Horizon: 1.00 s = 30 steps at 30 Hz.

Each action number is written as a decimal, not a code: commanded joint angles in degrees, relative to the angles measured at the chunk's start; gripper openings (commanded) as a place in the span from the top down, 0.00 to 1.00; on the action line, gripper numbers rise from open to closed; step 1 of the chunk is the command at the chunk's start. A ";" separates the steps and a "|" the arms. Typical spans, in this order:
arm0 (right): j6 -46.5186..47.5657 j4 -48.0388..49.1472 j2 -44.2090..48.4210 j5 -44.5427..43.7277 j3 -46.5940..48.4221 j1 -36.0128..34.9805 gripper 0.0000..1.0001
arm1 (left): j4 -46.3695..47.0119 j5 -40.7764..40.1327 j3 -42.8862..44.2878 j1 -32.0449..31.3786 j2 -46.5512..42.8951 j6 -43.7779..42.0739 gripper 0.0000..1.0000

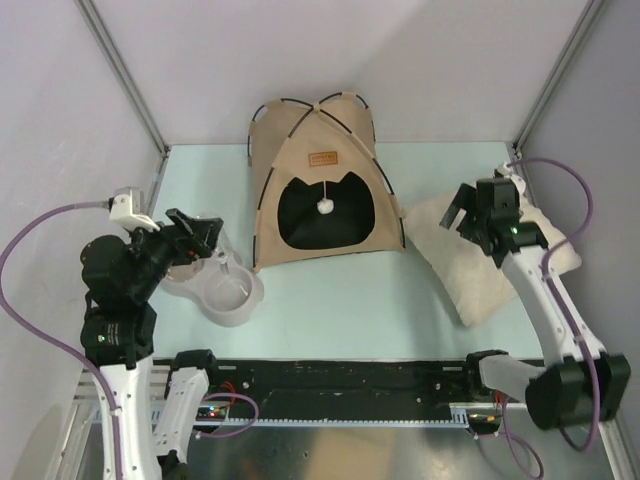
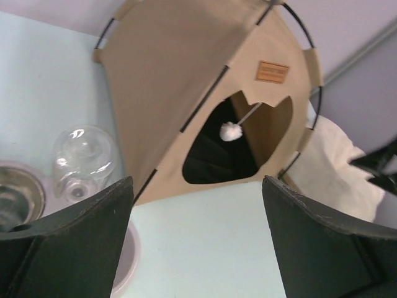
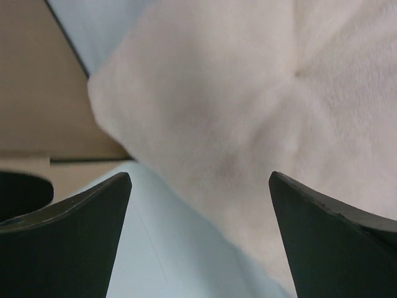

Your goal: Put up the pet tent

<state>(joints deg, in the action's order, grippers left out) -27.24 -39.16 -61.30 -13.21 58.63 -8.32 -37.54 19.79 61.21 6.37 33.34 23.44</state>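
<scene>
The pet tent stands upright at the far middle of the desk, its doorway facing me and the white pompom hanging in it. My left tool hangs over the grey bowl, fingers apart and empty. My right tool, also spread with nothing in it, hovers above the cream pillow.

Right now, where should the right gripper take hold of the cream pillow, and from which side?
Take the pillow by its left edge, beside the tent, from above with the right gripper: it lies flat, and that plump edge sits under the open jaws.
</scene>
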 commanded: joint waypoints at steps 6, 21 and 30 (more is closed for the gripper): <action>-10.30 8.58 -23.29 -10.11 16.69 1.74 0.01 | 2.33 5.23 5.63 -4.35 4.42 -1.01 0.11; -38.99 -27.48 -56.89 -21.80 50.28 3.23 0.01 | 2.44 1.37 6.04 -5.05 5.23 -1.11 0.11; -37.11 -18.84 -59.67 -12.17 39.80 6.06 0.00 | 2.55 -0.60 9.27 -5.01 7.35 -2.39 0.11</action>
<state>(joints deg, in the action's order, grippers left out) -63.66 -60.27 -118.65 -29.65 101.03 -4.08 -36.51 20.18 67.51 1.72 39.66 22.85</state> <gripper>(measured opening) 0.993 0.892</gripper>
